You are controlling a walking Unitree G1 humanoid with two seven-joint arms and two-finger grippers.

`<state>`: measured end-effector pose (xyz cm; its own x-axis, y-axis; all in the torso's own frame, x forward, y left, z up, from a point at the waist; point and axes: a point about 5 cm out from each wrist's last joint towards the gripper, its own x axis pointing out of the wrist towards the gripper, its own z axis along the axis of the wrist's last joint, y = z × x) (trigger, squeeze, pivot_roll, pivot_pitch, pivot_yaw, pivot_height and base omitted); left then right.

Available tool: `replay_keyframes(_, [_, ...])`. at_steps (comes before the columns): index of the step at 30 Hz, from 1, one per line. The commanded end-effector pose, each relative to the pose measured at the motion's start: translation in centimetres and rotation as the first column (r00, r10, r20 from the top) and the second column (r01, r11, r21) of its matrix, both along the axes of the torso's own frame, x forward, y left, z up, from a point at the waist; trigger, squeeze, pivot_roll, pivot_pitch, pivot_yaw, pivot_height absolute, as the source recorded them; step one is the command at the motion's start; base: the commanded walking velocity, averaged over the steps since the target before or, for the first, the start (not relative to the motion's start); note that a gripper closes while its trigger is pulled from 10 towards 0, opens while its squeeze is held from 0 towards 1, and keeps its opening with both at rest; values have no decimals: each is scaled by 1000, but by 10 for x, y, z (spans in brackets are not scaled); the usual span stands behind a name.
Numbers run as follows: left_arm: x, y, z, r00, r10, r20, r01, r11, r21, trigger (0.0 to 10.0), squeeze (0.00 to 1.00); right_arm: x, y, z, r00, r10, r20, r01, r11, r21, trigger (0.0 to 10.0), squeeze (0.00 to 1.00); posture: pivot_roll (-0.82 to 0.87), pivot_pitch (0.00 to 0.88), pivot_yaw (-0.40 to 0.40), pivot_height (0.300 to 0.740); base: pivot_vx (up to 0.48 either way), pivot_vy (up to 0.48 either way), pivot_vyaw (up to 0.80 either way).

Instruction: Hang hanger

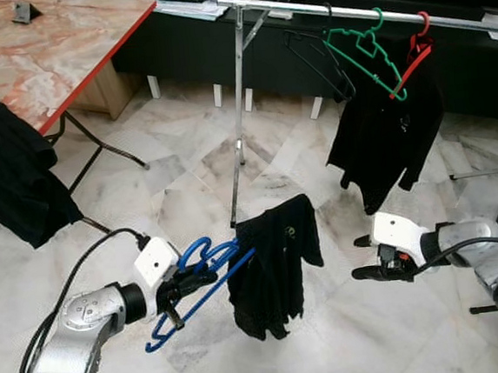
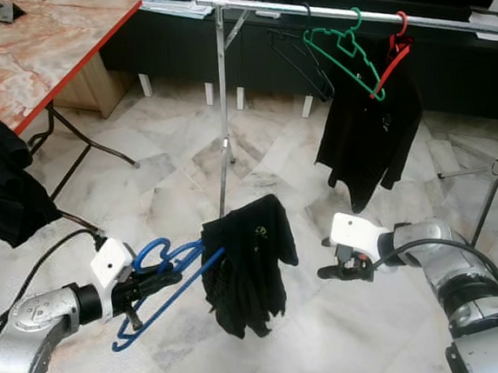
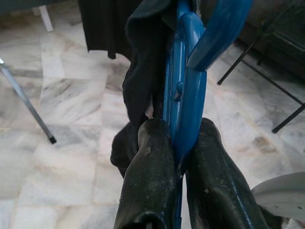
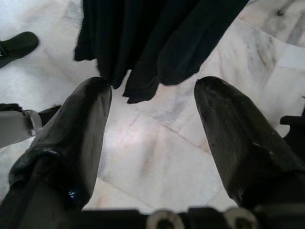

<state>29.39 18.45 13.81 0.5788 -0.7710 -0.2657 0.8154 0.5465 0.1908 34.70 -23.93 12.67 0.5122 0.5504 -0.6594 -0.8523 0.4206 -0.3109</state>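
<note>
Pale marble floor tiles (image 1: 170,185) with grey veins spread under everything, and a metal clothes rail (image 1: 321,9) crosses the far side of the room on a thin upright pole (image 1: 239,109).

Down low, nearer than the rail's pole and to its left, the left gripper (image 1: 181,290) has its two black fingers (image 3: 152,176) pressed together on the blue hanger (image 1: 206,269), the plastic pinched tight between them in the left wrist view. The hanger lies roughly level and reaches out toward the pole's foot. A black garment (image 1: 273,267) is draped over its far end and hangs down in folds above the floor, well below the rail.

The right gripper (image 1: 364,257) sits to the right of that garment, just apart from it, touching nothing. Its fingers (image 4: 81,138) are spread wide, with bare floor between them and the garment's dark hem just beyond the tips.

Up on the rail, right of the pole, hang a black wire hanger (image 1: 316,58), a green hanger (image 1: 368,49) with nothing on it, and a red hanger (image 1: 416,50) carrying another black garment (image 1: 384,131).

Left of the pole stands a folding table (image 1: 53,42) with a marbled pink top and a red edge; a small dark object (image 1: 24,11) rests on it. More black cloth (image 1: 7,164) hangs off its near side.
</note>
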Motion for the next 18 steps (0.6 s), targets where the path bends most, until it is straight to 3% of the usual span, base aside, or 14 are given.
replay_keyframes(1, [-4, -5, 7, 998, -57, 17, 57, 998, -21, 0, 0, -5, -3, -10, 999, -24, -24, 24, 1000, -1, 10000, 0, -6, 171, -104, 740, 0, 0, 0])
replay_keyframes(18, [-12, -20, 22, 983, -183, 11, 184, 982, -53, 0, 0, -2, 2, -17, 992, -122, 2, 122, 991, 62, 10000, 0, -3, 163, -102, 740, 0, 0, 0])
